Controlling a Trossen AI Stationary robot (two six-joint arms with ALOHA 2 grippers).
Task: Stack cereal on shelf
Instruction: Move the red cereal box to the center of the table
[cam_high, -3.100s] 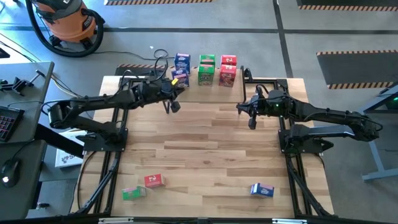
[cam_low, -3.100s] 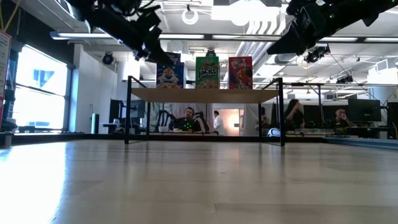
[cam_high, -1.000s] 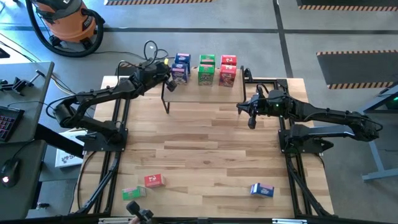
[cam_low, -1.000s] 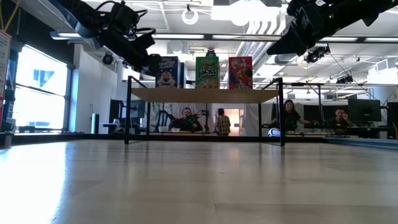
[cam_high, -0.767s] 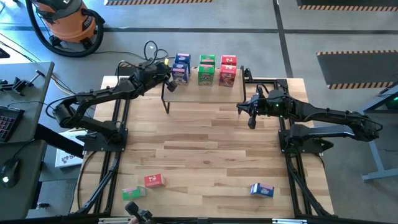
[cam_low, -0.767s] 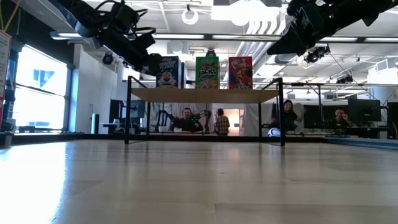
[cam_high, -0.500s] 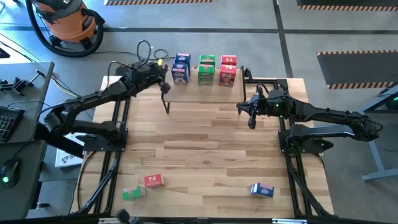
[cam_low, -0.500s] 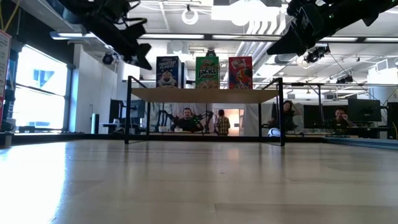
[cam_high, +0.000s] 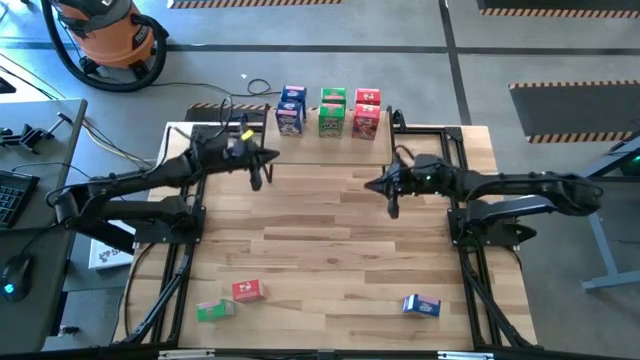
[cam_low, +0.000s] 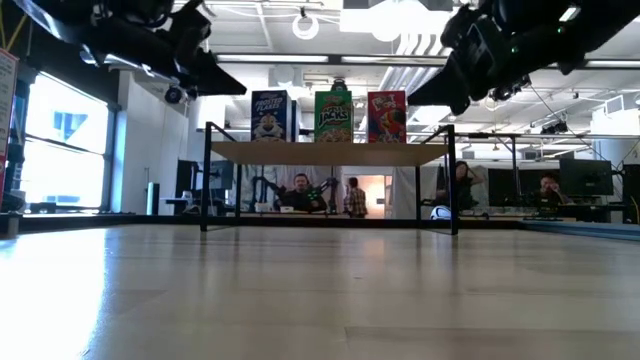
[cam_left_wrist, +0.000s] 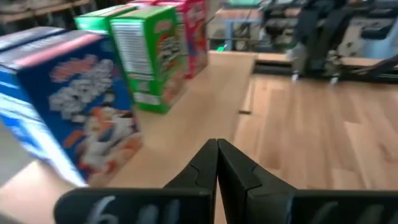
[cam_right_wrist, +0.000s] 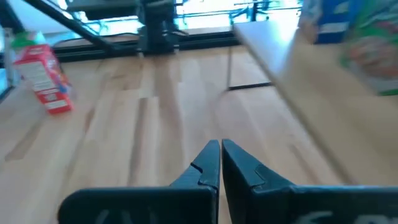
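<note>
Since the earlier frames the left arm has been pulled back from the blue box and the right arm swung inward over the surface (cam_high: 330, 240). Largest to smallest: the shelf (cam_high: 330, 143) sits at the far edge, with boxes in blue (cam_high: 291, 110), green (cam_high: 332, 110) and red (cam_high: 366, 112) stood in two rows on it. Three loose boxes lie at the near edge: red (cam_high: 247, 290) and green (cam_high: 210, 310) near-left, blue (cam_high: 421, 305) near-right, long axes roughly along the edge. The left gripper (cam_high: 256, 180) is closed and empty just before the shelf; the right gripper (cam_high: 392, 205) is closed and empty mid-surface. The near-right blue box is judged closer to the right arm. The boxes are doubled up on the shelf.
</note>
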